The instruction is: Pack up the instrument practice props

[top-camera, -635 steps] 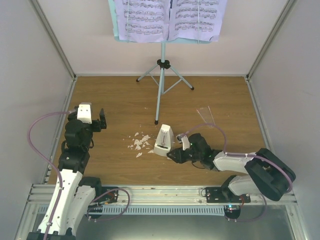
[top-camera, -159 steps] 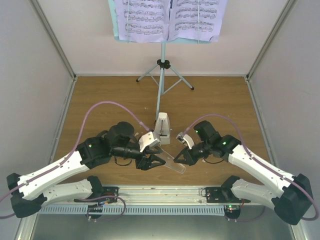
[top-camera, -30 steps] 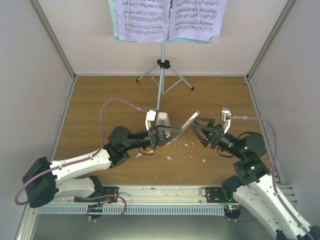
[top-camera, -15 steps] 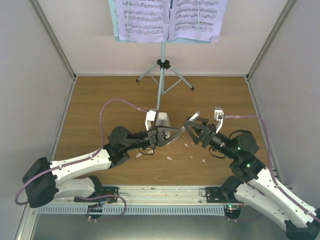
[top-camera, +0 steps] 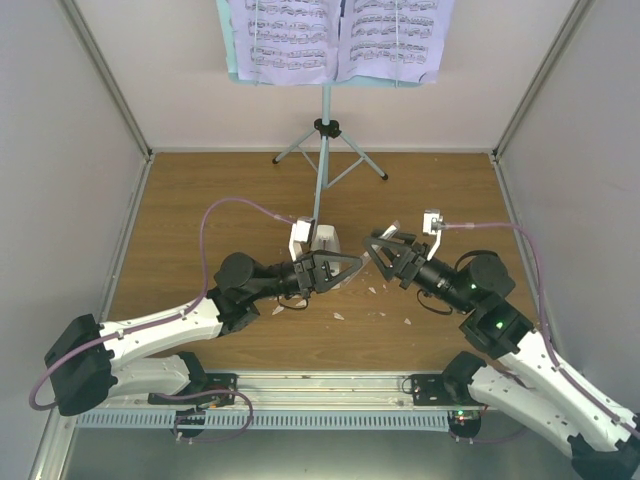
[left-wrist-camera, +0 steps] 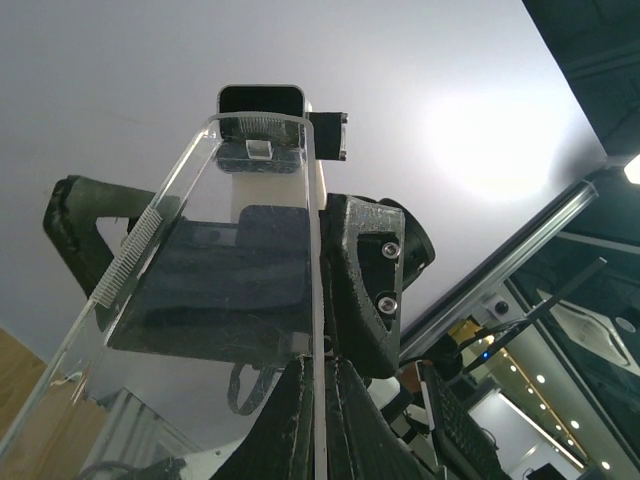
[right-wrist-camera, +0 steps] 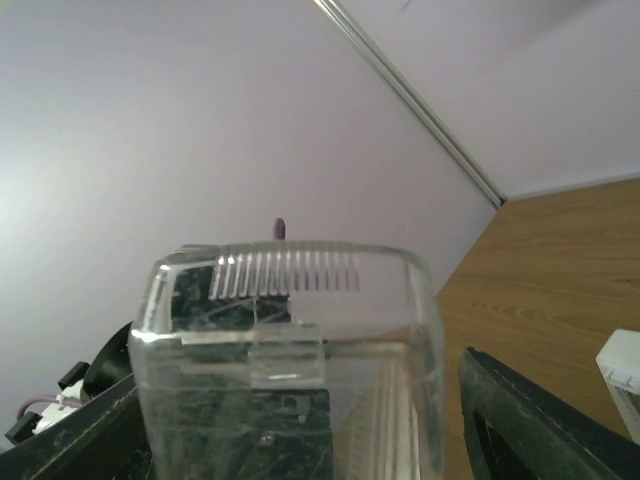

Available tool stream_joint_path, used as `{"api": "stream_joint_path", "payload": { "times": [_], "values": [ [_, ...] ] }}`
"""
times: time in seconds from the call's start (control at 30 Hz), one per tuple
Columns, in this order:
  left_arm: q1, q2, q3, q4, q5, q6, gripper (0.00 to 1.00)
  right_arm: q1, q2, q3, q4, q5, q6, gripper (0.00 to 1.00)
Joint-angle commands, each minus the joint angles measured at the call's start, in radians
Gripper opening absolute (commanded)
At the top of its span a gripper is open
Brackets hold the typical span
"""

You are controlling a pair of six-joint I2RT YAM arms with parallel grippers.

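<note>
The clear triangular cover (left-wrist-camera: 230, 280) is held in the air at mid-table, and my left gripper (left-wrist-camera: 318, 378) is shut on its thin edge. In the top view the left gripper (top-camera: 338, 267) faces my right gripper (top-camera: 384, 254), with the cover (top-camera: 366, 256) between them. In the right wrist view the cover's ridged end (right-wrist-camera: 290, 330) lies between the right gripper's (right-wrist-camera: 300, 410) open fingers, a gap showing beside the right finger (right-wrist-camera: 540, 420). The white metronome (top-camera: 323, 242) stands just behind the left gripper. The pale blue music stand (top-camera: 324, 140) at the back carries sheet-music pages (top-camera: 290, 35).
Small white crumbs (top-camera: 375, 290) lie scattered on the wooden table (top-camera: 200, 200) under and in front of the grippers. The stand's tripod legs (top-camera: 350, 160) spread near the back wall. White walls close the cell on both sides.
My right gripper has moved left onto the free end of the cover and its jaws have opened wider around it. The left arm has moved to mid-table and now holds still with the cover.
</note>
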Motion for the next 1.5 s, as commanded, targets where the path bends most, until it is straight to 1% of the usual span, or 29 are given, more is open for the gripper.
{"api": "stream_joint_path", "payload": {
  "times": [0.0, 0.1, 0.2, 0.3, 0.4, 0.57, 0.7, 0.73, 0.83, 0.87, 0.93, 1.0, 1.03, 1.1, 1.2, 1.27, 1.37, 1.4, 1.47],
  "values": [
    [0.002, 0.003, 0.028, 0.048, -0.006, 0.019, 0.0, 0.013, -0.008, 0.017, -0.026, 0.0, -0.017, 0.72],
    [0.002, -0.001, 0.027, 0.048, -0.007, 0.026, 0.0, 0.013, -0.012, 0.019, -0.047, 0.003, -0.021, 0.71],
    [0.002, -0.001, 0.029, 0.048, -0.012, 0.028, 0.0, 0.013, -0.013, 0.013, -0.029, -0.019, -0.014, 0.75],
    [0.002, 0.002, 0.029, 0.049, -0.012, 0.027, 0.0, 0.014, -0.011, 0.009, -0.019, -0.035, -0.007, 0.75],
    [0.002, 0.001, 0.026, 0.05, -0.015, 0.028, 0.0, 0.013, -0.012, 0.009, -0.024, -0.038, -0.016, 0.72],
    [0.002, -0.005, 0.024, 0.038, -0.019, 0.033, 0.0, 0.013, -0.016, 0.005, -0.024, -0.038, -0.02, 0.63],
    [0.003, -0.009, 0.03, -0.004, -0.027, 0.04, 0.0, 0.013, -0.022, -0.001, -0.026, -0.027, -0.029, 0.58],
    [0.002, -0.012, 0.03, -0.026, -0.034, 0.044, 0.03, 0.013, -0.026, -0.003, -0.03, -0.022, -0.031, 0.57],
    [0.0, -0.035, 0.021, -0.07, -0.053, 0.057, 0.17, 0.013, -0.037, -0.005, -0.049, -0.004, -0.045, 0.57],
    [0.001, -0.045, 0.016, -0.083, -0.06, 0.064, 0.24, 0.012, -0.039, -0.005, -0.06, 0.004, -0.052, 0.56],
    [0.0, -0.073, 0.013, -0.137, -0.079, 0.091, 0.43, 0.012, -0.046, -0.003, -0.084, 0.025, -0.068, 0.56],
    [0.001, -0.112, 0.016, -0.236, -0.109, 0.134, 0.64, 0.012, -0.054, 0.002, -0.122, 0.051, -0.091, 0.56],
    [0.0, -0.132, 0.017, -0.326, -0.136, 0.161, 0.73, 0.013, -0.057, 0.005, -0.149, 0.068, -0.107, 0.56],
    [0.0, -0.184, 0.01, -0.47, -0.208, 0.198, 0.83, 0.013, -0.069, 0.008, -0.219, 0.111, -0.14, 0.56],
    [0.005, -0.258, -0.04, -0.614, -0.327, 0.232, 0.97, 0.014, -0.086, 0.009, -0.31, 0.177, -0.186, 0.55],
    [0.024, -0.281, -0.081, -0.689, -0.372, 0.256, 0.99, 0.014, -0.098, 0.006, -0.362, 0.217, -0.207, 0.55],
    [0.09, -0.263, -0.121, -0.779, -0.373, 0.282, 0.99, 0.014, -0.114, -0.005, -0.391, 0.234, -0.217, 0.55],
    [0.109, -0.252, -0.139, -0.778, -0.37, 0.293, 0.99, 0.013, -0.119, -0.009, -0.392, 0.234, -0.214, 0.55],
    [0.145, -0.232, -0.202, -0.717, -0.345, 0.312, 0.99, 0.013, -0.126, -0.023, -0.39, 0.232, -0.2, 0.55]
  ]
}}
